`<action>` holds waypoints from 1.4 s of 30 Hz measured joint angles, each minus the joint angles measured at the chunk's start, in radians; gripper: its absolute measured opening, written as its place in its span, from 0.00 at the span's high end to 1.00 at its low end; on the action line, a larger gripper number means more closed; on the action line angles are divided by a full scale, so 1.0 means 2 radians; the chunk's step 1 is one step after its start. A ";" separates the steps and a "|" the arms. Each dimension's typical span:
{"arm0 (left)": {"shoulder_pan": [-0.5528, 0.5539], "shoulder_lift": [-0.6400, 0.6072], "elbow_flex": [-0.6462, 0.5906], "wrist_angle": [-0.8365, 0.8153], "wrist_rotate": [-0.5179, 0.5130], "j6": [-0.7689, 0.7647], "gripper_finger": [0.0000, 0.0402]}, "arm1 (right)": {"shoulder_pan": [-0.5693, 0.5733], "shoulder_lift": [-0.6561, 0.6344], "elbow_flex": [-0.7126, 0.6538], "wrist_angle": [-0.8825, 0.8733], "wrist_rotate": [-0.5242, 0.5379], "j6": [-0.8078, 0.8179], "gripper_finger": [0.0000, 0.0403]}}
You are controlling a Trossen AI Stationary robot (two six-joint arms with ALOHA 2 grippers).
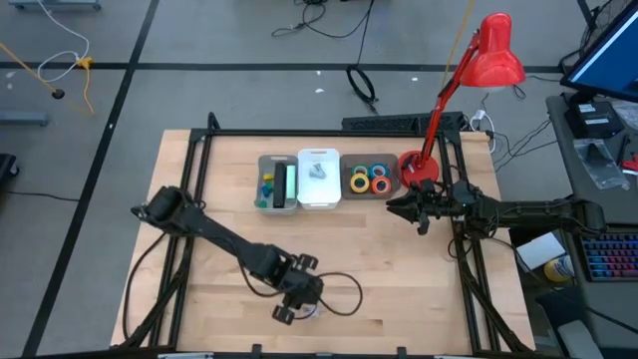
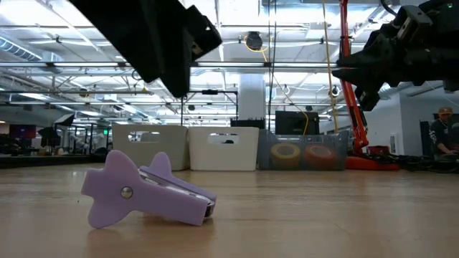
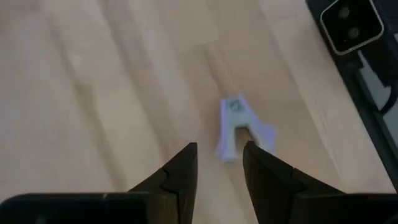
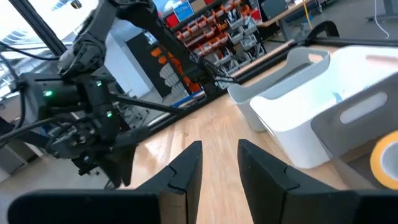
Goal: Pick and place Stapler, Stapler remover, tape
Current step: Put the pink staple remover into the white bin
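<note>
A lilac staple remover (image 2: 143, 197) lies on its side on the wooden table near the near edge; it also shows in the high view (image 1: 315, 311). My left gripper (image 3: 221, 152) hovers open above it, and the staple remover (image 3: 239, 127) shows just past the fingertips, untouched. My right gripper (image 4: 219, 149) is only partly open and held above the table in front of the clear bin (image 1: 372, 191). That bin holds the yellow, blue, orange and green tape rolls (image 1: 371, 178). A grey bin (image 1: 277, 204) holds staplers, and a white bin (image 1: 319, 202) holds a pale staple remover.
The three bins stand in a row at the table's far side. A red desk lamp's base (image 1: 421, 165) stands just right of the clear bin, close to my right gripper (image 1: 392, 206). A dark cable loop (image 1: 344, 294) lies beside my left gripper (image 1: 291, 307). Bare wood lies between the arms.
</note>
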 joint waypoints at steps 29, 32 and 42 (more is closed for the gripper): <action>0.005 0.064 0.000 0.027 -0.001 -0.028 0.68 | 0.000 0.000 0.000 -0.044 0.000 -0.002 0.76; 0.005 0.067 0.000 0.025 -0.001 -0.028 0.68 | 0.000 0.000 0.000 -0.047 0.000 -0.002 0.76; 0.005 0.066 0.000 0.025 -0.002 -0.044 0.71 | 0.000 0.000 0.000 -0.052 0.000 -0.003 0.76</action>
